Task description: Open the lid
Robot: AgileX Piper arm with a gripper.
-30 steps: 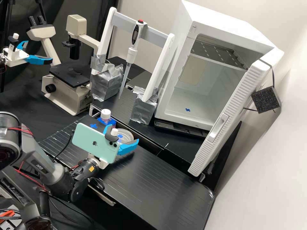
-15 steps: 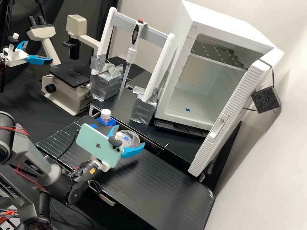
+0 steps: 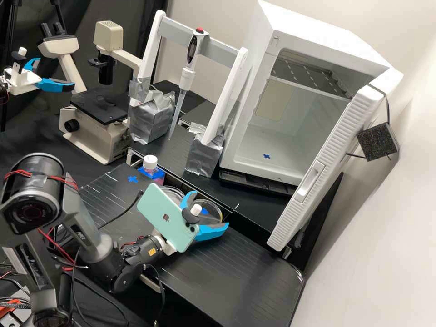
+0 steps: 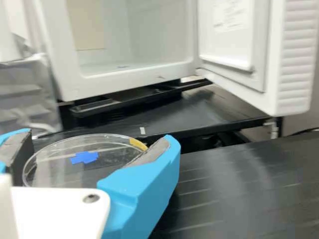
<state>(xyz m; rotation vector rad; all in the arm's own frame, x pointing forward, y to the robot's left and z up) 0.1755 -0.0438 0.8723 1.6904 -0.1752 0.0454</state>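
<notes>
- A white cabinet is standing at the rear right of the high view; its ribbed door is hanging open, and a small blue cross is marking its floor.
- The black bench is extending across the foreground, in front of the cabinet.
- The dark grey arm is reaching over the bench from the lower left of the high view; a pale green phone is sitting on its wrist.
- A beige microscope with a black stage is occupying the rear left.
- A white frame is standing between microscope and cabinet; its feet are resting in two silver-wrapped blocks, and an upright pipette is hanging from its crossbar.
- The end effector is holding the lid at its rim; its two blue fingers are standing apart by the lid's breadth, one pad lying along each side.
- A clear round dish is resting behind the phone, partly hidden by it, near the capped bottle.
- The clear round lid is sitting between the pads, to one side of the dish and off it; a blue cross is marking its top, and a yellow patch is showing at its edge.
- A white-capped bottle with blue wrapping is standing beyond the dish.
</notes>
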